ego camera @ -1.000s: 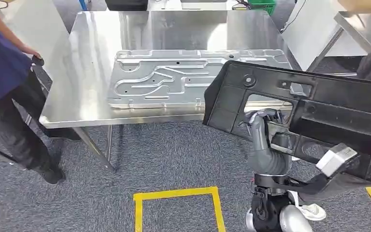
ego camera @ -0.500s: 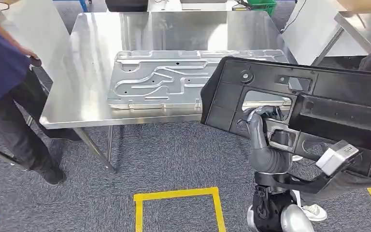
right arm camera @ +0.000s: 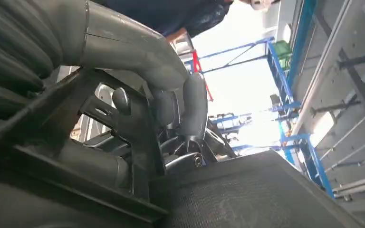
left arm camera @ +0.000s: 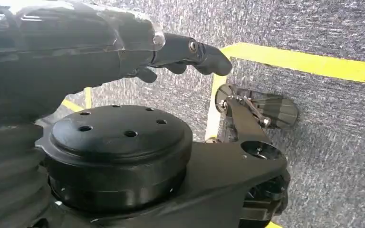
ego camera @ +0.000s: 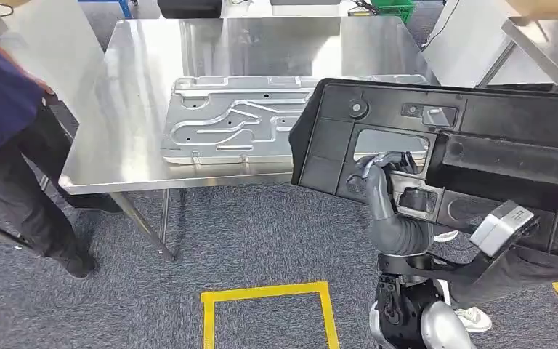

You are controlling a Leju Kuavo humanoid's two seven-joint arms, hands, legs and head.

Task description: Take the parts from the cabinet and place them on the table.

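So, in the head view the right hand (ego camera: 383,174) holds a big black part (ego camera: 450,163) up in the air, with its fingers hooked through a hole in the part. The part hangs over the front right corner of the shiny metal table (ego camera: 138,94) but does not rest on it. A flat silver part (ego camera: 236,120) already lies on the table, just beside and partly behind the black one. A person in a blue top (ego camera: 0,94) stands at the left side of the table. Yellow tape (ego camera: 265,292) marks the grey carpet below.

In the left wrist view the left hand (left arm camera: 171,52) points out over the carpet. Its fingers look stretched out and nothing seems to be in them, though dark robot parts crowd much of this picture, so I am not fully sure.

In the right wrist view the right hand's thumb and fingers wrap around a bar of the black part, close up. Blue racks (right arm camera: 285,80) and a bright roof show far behind.

What could go wrong: the black part is long and one hand holds it near one end, so it may tip or slip. Its low edge could bump the table rim or scrape the silver part when it comes down. The silver part takes up much of the table, so room is tight, and the person stands near
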